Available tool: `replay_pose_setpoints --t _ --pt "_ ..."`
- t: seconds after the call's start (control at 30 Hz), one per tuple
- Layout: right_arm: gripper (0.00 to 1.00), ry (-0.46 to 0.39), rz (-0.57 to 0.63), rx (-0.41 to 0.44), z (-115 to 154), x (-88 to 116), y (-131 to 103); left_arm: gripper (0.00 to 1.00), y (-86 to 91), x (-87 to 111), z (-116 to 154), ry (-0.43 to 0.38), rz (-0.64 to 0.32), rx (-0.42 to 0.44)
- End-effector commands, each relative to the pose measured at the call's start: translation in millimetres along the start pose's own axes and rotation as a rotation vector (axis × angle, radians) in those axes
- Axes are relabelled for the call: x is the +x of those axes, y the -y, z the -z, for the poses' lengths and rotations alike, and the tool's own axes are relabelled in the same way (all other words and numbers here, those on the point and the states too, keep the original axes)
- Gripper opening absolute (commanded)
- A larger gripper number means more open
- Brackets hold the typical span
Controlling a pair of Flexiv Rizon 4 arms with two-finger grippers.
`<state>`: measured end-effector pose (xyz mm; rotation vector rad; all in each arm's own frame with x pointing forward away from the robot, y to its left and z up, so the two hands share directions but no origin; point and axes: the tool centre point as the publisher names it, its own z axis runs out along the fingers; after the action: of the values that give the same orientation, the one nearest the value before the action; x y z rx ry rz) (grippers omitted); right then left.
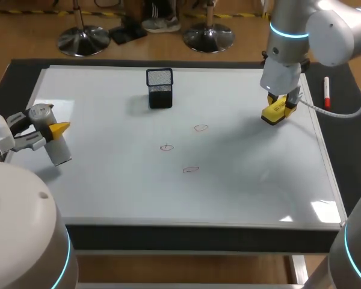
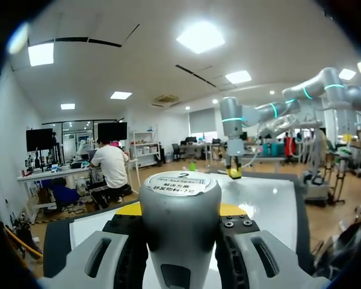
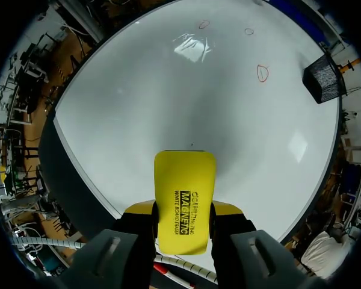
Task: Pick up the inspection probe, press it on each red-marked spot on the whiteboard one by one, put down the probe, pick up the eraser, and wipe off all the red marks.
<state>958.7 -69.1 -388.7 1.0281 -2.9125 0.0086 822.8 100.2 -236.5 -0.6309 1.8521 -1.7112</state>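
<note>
Pinching, right: my right gripper (image 1: 281, 109) clamps the eraser (image 1: 273, 114) from both sides. It is a yellow slab with rounded corners, over the right part of the whiteboard (image 1: 108, 180) (touching it or just above, I cannot tell).
Left gripper: my left gripper (image 1: 48, 129) is closed around the probe (image 1: 57, 149), both fingers against its body. The probe is a smooth grey cylinder with a flat round cap, held tilted at the board's left edge.
Marks: three red rings (image 1: 201, 127) (image 1: 166, 147) (image 1: 191, 170), thin and loosely drawn, lie mid-board on the glossy white surface, well apart from both grippers.
Cup: a black wire-mesh cup (image 1: 160, 88), square-sided, stands upright near the far edge.
Marker: a slim white-and-red marker (image 1: 327, 91) lies on the dark table (image 1: 343, 138), just beside the board's right edge.
</note>
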Motion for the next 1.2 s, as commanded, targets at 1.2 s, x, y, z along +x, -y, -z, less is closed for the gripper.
replay_pose_setpoints --t 1.2 --pt "0.0 -0.003 0.663 0.086 3 -88 -268 0.0 0.5 -0.2 0 0.001 -0.001 0.002"
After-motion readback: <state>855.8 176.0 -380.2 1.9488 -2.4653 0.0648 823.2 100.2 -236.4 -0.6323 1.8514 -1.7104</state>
